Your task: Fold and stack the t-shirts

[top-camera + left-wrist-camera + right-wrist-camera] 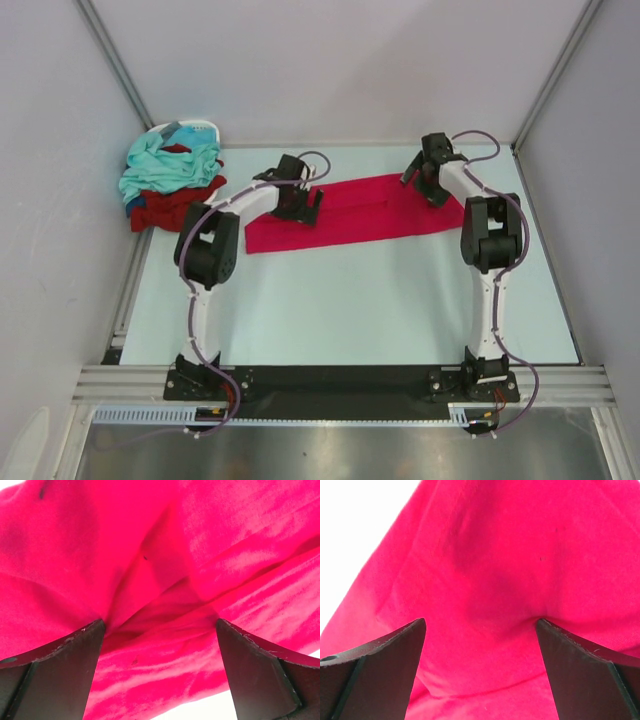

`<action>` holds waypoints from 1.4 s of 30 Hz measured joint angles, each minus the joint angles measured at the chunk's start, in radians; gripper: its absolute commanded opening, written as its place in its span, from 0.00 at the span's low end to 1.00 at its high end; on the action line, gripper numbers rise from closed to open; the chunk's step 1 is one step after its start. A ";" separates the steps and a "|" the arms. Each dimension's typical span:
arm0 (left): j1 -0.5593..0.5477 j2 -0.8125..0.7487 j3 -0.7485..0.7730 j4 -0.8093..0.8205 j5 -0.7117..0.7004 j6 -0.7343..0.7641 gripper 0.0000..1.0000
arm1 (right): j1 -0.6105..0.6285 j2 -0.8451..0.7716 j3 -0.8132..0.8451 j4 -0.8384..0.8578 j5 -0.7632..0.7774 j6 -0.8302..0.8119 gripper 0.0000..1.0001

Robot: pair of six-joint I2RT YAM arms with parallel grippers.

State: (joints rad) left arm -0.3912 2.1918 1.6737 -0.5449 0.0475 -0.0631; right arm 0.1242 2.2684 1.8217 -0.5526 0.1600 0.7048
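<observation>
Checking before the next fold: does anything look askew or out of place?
The crimson-pink shirt lies slanted and creased. The teal shirt and maroon shirt sit crumpled in a heap over the white basket, far left.

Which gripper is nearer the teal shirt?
Left. The left gripper is over the left part of the pink shirt, to the right of the teal shirt; the right gripper is over its right end, farther off.
</observation>
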 measured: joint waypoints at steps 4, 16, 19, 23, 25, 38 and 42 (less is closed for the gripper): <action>-0.055 -0.093 -0.148 0.037 -0.042 -0.088 0.99 | 0.006 0.049 0.081 -0.023 0.006 -0.044 1.00; -0.266 -0.436 -0.623 0.172 -0.096 -0.550 0.97 | 0.064 0.137 0.212 -0.054 0.074 -0.153 1.00; -0.308 -0.503 -0.699 0.183 -0.090 -0.720 0.98 | 0.085 0.144 0.219 -0.045 0.089 -0.169 1.00; -0.436 -0.518 -0.701 0.116 -0.146 -0.949 0.99 | 0.119 0.156 0.233 -0.034 0.088 -0.193 1.00; -0.506 -0.503 -0.678 0.070 -0.169 -1.055 1.00 | 0.137 0.164 0.247 -0.034 0.087 -0.206 1.00; -0.768 -0.359 -0.479 -0.125 -0.182 -1.621 1.00 | 0.183 0.125 0.164 0.067 0.003 -0.226 1.00; -0.809 -0.312 -0.421 -0.130 -0.134 -1.679 0.99 | 0.227 0.141 0.197 0.060 -0.023 -0.231 1.00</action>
State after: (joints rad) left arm -1.1999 1.8797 1.2530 -0.6746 -0.0864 -1.7420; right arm 0.3511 2.4096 2.0186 -0.4927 0.1371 0.4740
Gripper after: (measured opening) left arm 0.994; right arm 0.995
